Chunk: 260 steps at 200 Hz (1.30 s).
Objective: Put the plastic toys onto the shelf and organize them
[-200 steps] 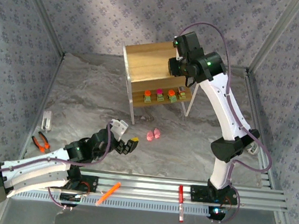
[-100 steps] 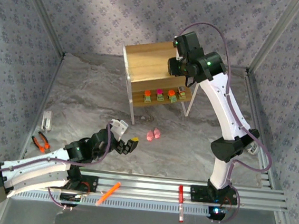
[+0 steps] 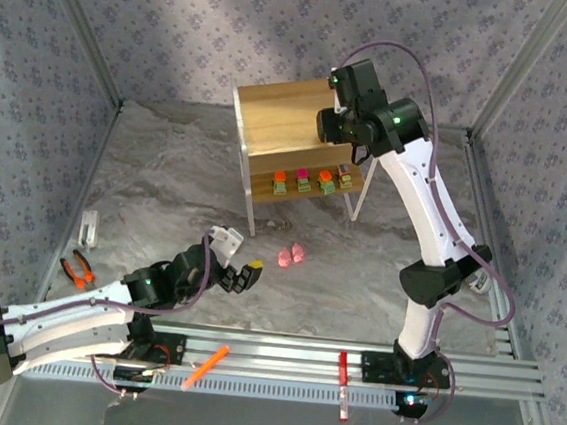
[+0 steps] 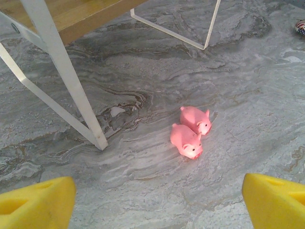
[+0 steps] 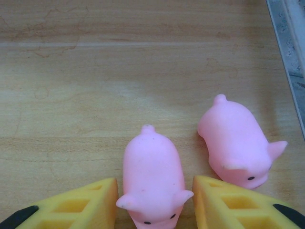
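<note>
Okay, atop the shelf (image 3: 282,122) your right gripper (image 5: 155,183) flanks a pink pig (image 5: 152,162); clamped or just touching, can't tell. Pull away crooked and you knock its neighbour (image 5: 236,143) off the right edge. Left gripper (image 4: 157,195) gapes wide near two side-by-side table pigs (image 4: 186,140): double-grab risk.

Four pink pigs (image 4: 186,140), four blocky toys (image 3: 304,181), one shelf (image 3: 282,122)

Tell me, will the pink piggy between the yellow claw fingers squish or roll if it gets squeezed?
The pig looks smooth and rubbery, so it probably squishes a bit. It is small beside the claw, so likely very light. Its round sides might slip, though it sits steady on the shelf.
</note>
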Each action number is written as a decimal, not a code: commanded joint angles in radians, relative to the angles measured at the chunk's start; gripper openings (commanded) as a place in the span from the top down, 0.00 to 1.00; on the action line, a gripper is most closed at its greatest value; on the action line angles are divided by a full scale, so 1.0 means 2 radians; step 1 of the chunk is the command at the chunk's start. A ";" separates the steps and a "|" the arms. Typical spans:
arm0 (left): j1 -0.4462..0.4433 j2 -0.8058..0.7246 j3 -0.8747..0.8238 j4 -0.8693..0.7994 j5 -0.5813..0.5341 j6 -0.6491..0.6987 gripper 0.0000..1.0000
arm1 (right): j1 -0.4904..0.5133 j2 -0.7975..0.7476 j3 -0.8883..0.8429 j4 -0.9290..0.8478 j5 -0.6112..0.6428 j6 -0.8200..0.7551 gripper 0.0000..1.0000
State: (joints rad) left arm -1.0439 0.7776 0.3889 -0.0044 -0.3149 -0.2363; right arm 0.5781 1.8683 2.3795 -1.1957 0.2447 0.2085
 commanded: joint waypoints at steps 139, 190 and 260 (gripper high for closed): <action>-0.003 0.048 0.014 0.003 0.022 -0.001 0.10 | 0.016 -0.067 -0.045 -0.003 0.021 -0.002 0.52; -0.003 0.084 0.026 0.004 0.039 -0.001 0.10 | 0.040 -0.119 -0.116 0.017 0.040 0.012 0.52; -0.003 0.124 0.040 0.005 0.049 -0.001 0.10 | 0.082 -0.207 -0.267 0.058 0.064 0.044 0.52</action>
State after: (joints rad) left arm -1.0439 0.9977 0.4309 -0.0025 -0.2344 -0.2363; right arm 0.7216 1.5177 1.9373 -1.1210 0.3389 0.2539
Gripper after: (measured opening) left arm 0.901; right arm 0.481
